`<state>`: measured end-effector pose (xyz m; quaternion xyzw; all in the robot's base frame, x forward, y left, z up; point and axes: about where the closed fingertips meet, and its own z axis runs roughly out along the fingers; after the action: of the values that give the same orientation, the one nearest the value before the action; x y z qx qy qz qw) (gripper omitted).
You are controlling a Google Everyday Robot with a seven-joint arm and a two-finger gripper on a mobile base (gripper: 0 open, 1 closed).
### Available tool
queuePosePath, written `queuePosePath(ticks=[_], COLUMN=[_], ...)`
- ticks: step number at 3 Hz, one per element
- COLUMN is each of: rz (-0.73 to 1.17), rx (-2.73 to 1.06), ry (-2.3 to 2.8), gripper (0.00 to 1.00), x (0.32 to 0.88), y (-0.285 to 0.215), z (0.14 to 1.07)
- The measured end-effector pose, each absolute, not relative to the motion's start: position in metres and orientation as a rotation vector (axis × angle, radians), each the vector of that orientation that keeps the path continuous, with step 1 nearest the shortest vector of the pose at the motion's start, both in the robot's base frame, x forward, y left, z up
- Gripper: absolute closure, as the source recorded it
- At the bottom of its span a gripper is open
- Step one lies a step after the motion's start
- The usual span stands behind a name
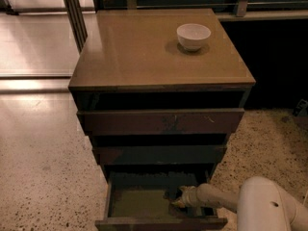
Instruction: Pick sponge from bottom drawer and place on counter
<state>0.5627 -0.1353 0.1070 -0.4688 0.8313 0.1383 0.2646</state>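
Observation:
The bottom drawer (139, 207) is pulled open, showing its olive-brown floor. My gripper (179, 199) reaches in from the right and sits low over the floor near the drawer's right side. A small dark piece with a yellowish edge, the sponge (175, 204), shows right at the gripper's tip and is mostly hidden by it. I cannot tell whether it is held. The counter (139, 52) is the glossy tan top of the cabinet, above and behind the gripper.
A white bowl (193, 35) stands on the counter at the back right. The two upper drawers (159, 121) are slightly open above the gripper. Speckled floor lies on both sides. My white arm (269, 208) fills the lower right corner.

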Motion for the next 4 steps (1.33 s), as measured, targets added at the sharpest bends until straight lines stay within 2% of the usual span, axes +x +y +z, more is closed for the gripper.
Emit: queuePosePath(ticks=[1,2,4], rz=[0.374,0.421,0.568], rx=[-1.294,-1.376,-1.627], ry=[2.249,2.218,2.056], gripper=[0.96,1.00,1.00], x=[0.557,0.545,0.539], y=[-0.136,-0.130,-0.128], z=[0.116,0.142,0.230])
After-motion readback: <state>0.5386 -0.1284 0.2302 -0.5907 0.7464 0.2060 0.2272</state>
